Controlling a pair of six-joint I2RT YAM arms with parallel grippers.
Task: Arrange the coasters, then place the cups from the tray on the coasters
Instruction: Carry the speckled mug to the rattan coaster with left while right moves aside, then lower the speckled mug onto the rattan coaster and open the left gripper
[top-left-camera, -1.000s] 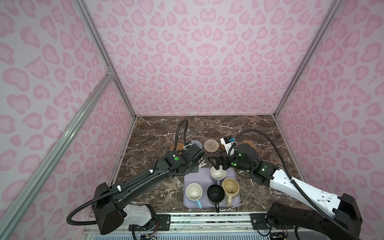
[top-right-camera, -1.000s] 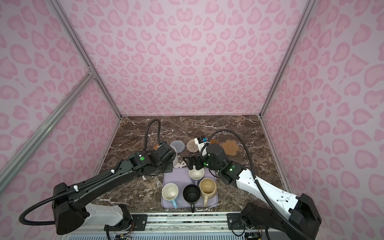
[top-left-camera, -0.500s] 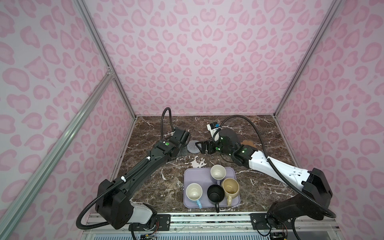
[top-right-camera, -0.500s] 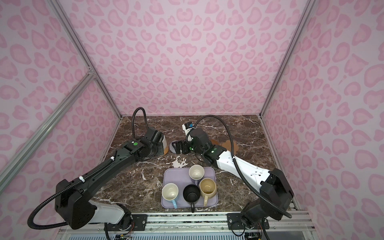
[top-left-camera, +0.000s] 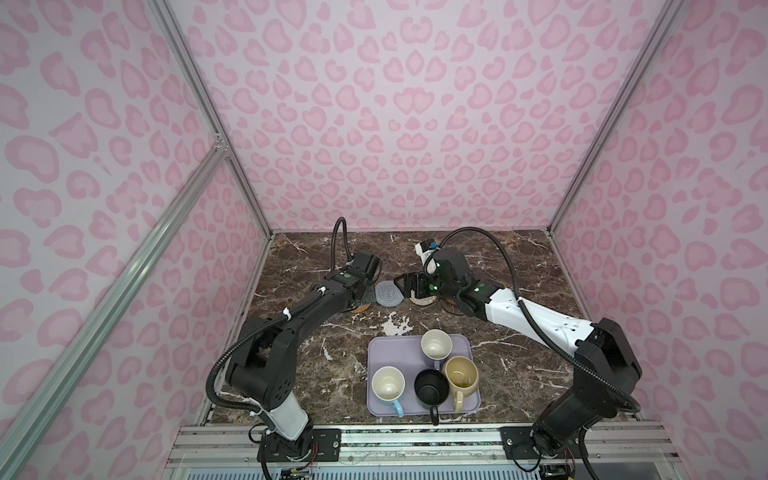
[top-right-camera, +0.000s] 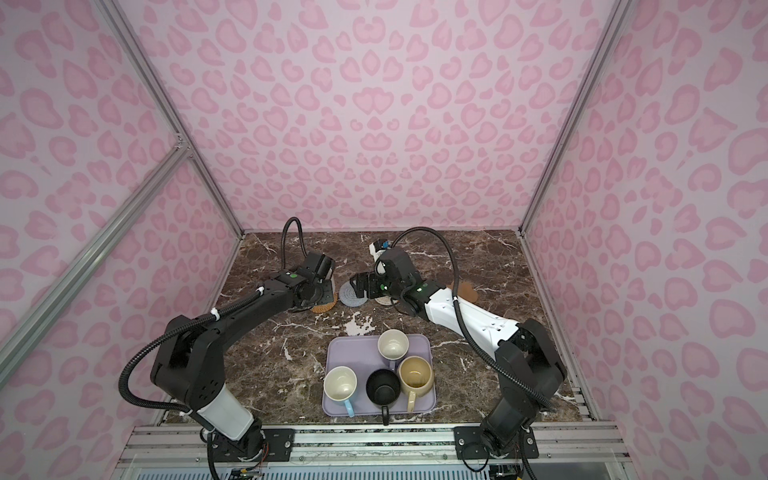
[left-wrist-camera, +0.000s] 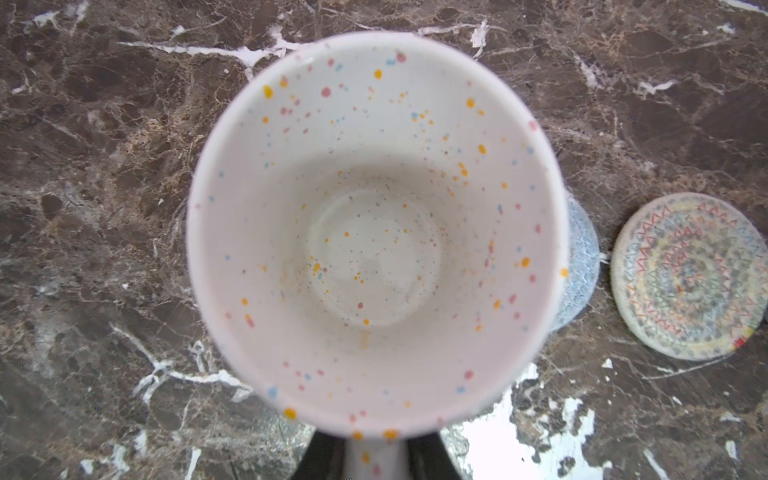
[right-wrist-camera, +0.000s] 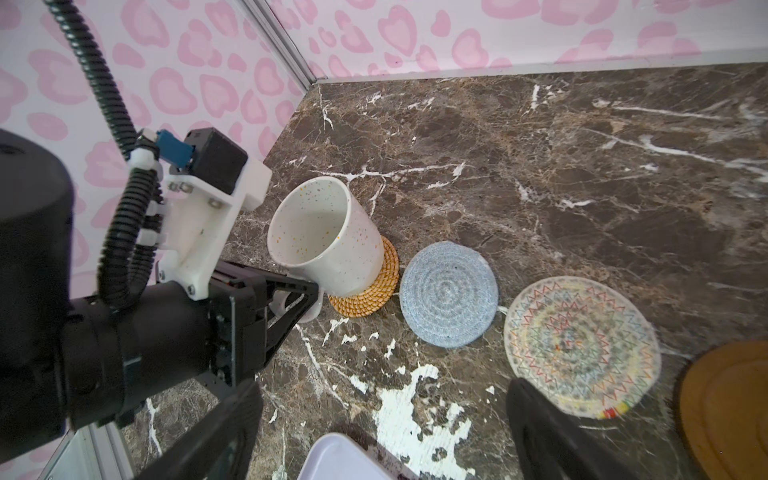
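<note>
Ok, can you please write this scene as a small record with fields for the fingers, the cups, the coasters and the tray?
left fingers: shut on the handle of the white cup
white cup: held just over the orange coaster
right fingers: open, holding nothing, near the cream coaster
coasters without cup: orange coaster, grey-blue coaster, cream coaster, brown dish
tray: holds lavender cup, blue cup, black cup, beige cup
</note>
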